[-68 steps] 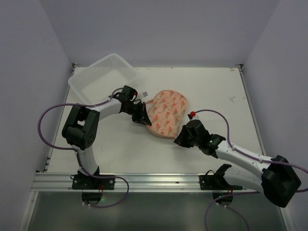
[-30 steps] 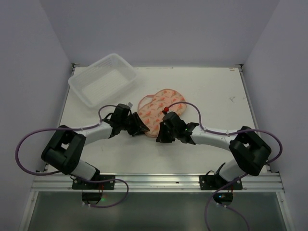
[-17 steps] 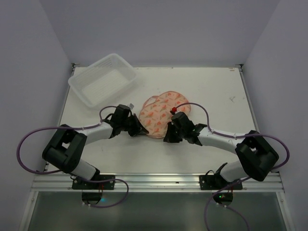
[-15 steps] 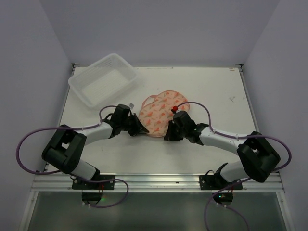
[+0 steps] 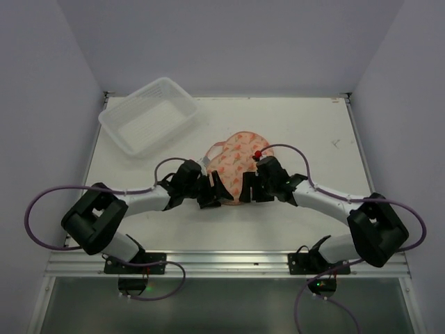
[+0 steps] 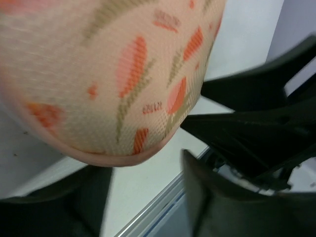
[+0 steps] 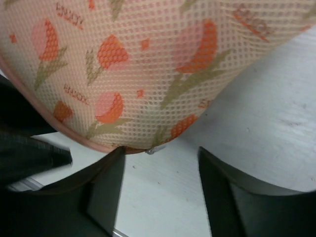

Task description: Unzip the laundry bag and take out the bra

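Observation:
The laundry bag (image 5: 236,160) lies on the table, peach-pink with red-and-green prints. It is shut along its pink edge (image 7: 84,140), and a small metal zip pull (image 7: 154,149) shows at its near end. The bra is hidden. My left gripper (image 5: 216,192) stands open just left of the bag's near end, with the bag (image 6: 108,74) above its fingers (image 6: 210,207) and nothing between them. My right gripper (image 5: 249,188) stands open at the right of that same end. Its fingers (image 7: 104,192) straddle bare table below the bag (image 7: 148,64). The two grippers nearly face each other.
A clear plastic tub (image 5: 148,115) stands at the back left, apart from the bag. The table's metal front rail (image 5: 222,261) runs in front of both grippers. In the left wrist view the right gripper's black body (image 6: 256,123) looms at the right.
Both grippers, shut at the bag's near edge before, have opened and let go. The left gripper has slid right toward the right one. The bag has settled slightly toward the front.

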